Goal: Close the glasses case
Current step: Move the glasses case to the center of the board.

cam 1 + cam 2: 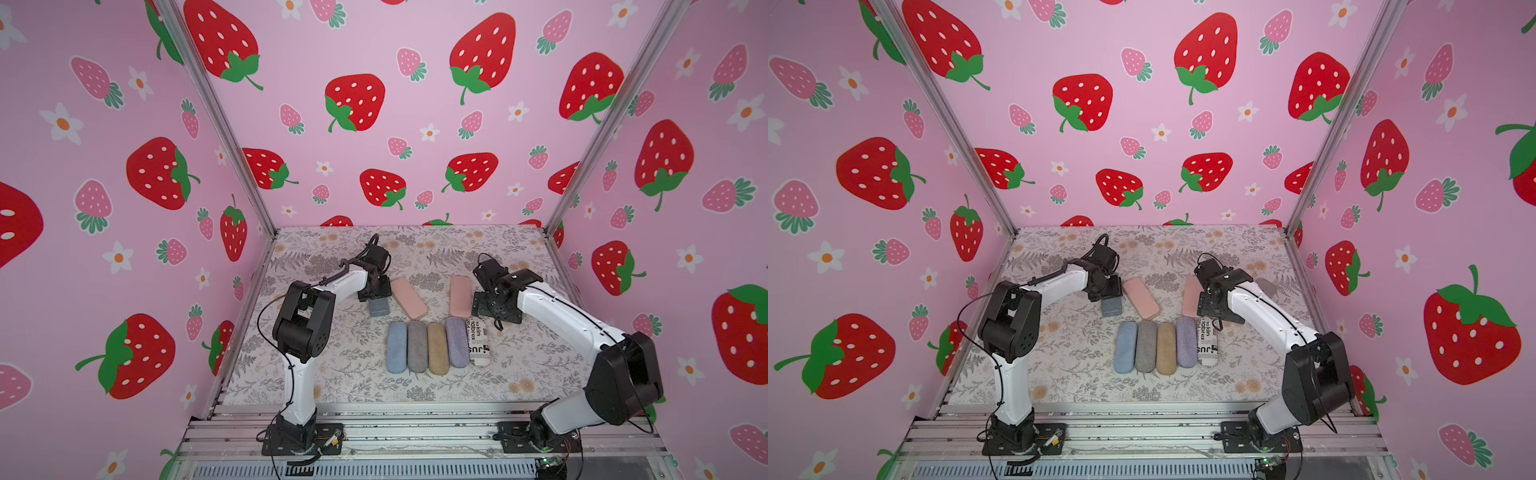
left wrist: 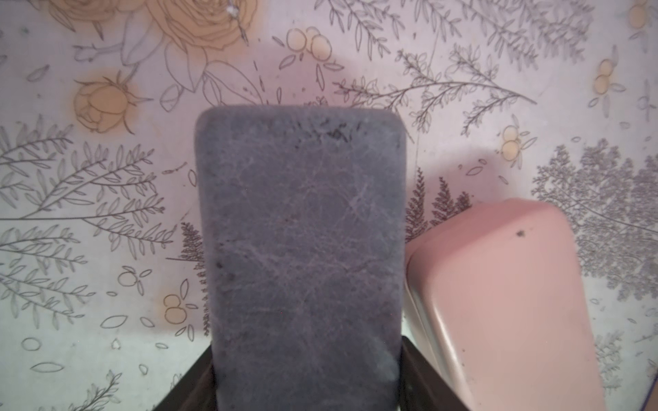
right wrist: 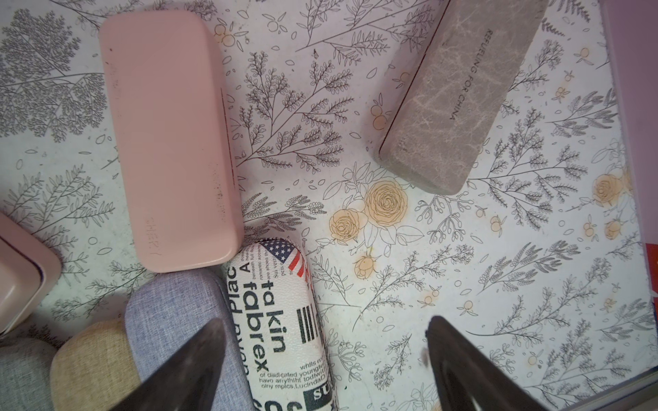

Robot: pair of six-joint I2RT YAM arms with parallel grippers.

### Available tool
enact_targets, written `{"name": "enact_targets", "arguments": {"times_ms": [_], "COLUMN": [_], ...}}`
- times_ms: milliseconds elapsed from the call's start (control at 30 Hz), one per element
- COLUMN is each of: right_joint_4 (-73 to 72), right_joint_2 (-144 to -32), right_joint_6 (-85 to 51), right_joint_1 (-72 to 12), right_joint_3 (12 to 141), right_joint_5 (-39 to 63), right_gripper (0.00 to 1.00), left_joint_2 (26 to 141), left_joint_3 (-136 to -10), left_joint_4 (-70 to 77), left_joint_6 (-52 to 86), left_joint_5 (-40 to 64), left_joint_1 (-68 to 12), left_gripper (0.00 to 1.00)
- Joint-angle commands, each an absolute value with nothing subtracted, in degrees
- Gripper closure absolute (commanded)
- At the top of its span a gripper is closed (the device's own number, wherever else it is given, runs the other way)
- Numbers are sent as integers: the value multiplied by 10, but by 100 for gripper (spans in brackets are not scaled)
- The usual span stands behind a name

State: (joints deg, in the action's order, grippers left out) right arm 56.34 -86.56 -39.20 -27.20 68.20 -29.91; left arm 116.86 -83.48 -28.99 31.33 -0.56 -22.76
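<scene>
case: grey glasses case point(image 1: 379, 308) lay on the table point(image 1: 332, 365), left of centre in both top views, just beside a pink case point(image 1: 409, 297).
left hand point(image 1: 374, 296): straddled its end; squeezing or only flanking, couldn't tell.
right hand point(image 3: 322, 325): gaped wide, empty.
risk: a skewed push might've shoved it into the pink case rather than snapping the lid shut.

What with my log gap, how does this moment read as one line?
left tool astride dark grey case | right tool open, empty | case appears closed
</scene>
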Motion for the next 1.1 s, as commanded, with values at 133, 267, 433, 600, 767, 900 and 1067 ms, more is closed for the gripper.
{"name": "enact_targets", "arguments": {"times_ms": [133,267,433,600,767,900,1067], "right_joint_4": [554,554,554,553,550,550,549], "right_joint_2": [-853,-853,-851,-849,-850,-851,-851], "right_joint_6": [-389,-388,-388,-385,-385,-388,-389], "right_joint_1": [-268,-267,-267,-268,-268,-268,-267], "right_joint_3": [684,684,681,677,672,669,670], "right_joint_5": [-287,-287,-285,-283,-280,-279,-281], "right_gripper": [11,11,10,10,10,10,10], "left_joint_2": [1158,1159,1163,1170,1178,1186,1192], "left_joint_3": [-809,-808,-813,-827,-843,-857,-867], "left_joint_4": [-284,-280,-279,-284,-292,-297,-300], "left_joint_6": [326,335,345,347,344,339,338], "left_joint_5": [13,15,15,14,12,12,13], "left_joint_1": [-248,-262,-281,-297,-307,-312,-319], "left_gripper": [43,43,44,44,44,44,44]}}
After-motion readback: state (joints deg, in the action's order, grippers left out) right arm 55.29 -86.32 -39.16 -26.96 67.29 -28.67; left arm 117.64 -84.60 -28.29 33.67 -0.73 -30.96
